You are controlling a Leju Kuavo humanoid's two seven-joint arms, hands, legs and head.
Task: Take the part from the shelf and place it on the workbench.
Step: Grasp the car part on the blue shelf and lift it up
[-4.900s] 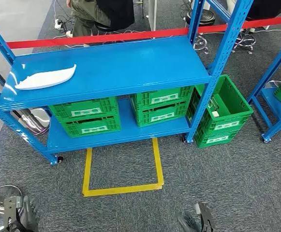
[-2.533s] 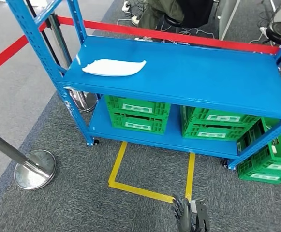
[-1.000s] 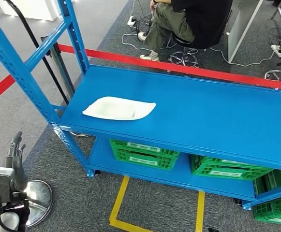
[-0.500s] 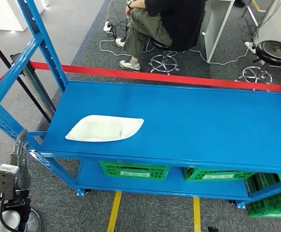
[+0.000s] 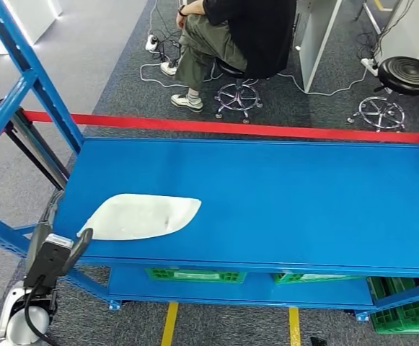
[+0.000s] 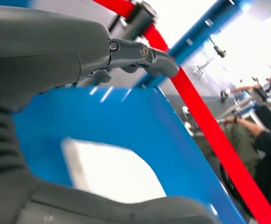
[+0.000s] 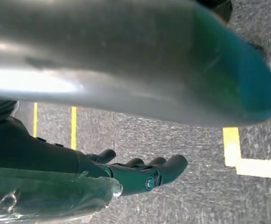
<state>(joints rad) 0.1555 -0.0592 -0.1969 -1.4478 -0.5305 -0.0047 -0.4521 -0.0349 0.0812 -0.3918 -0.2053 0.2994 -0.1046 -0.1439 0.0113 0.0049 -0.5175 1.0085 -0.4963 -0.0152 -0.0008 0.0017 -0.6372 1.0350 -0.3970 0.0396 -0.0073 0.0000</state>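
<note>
The right robot hand reaches out over grey speckled carpet floor, its dark fingers stretched almost straight and lying close side by side, with nothing in them. Strips of yellow floor tape cross the carpet. A crinkled clear plastic wrap covers the wrist beside the hand.

My head view is bright and even. Glare whitens my left wrist view toward two o'clock. My right wrist view is fairly well lit, and blurred only where a grey object is right in front of the lens.
</note>
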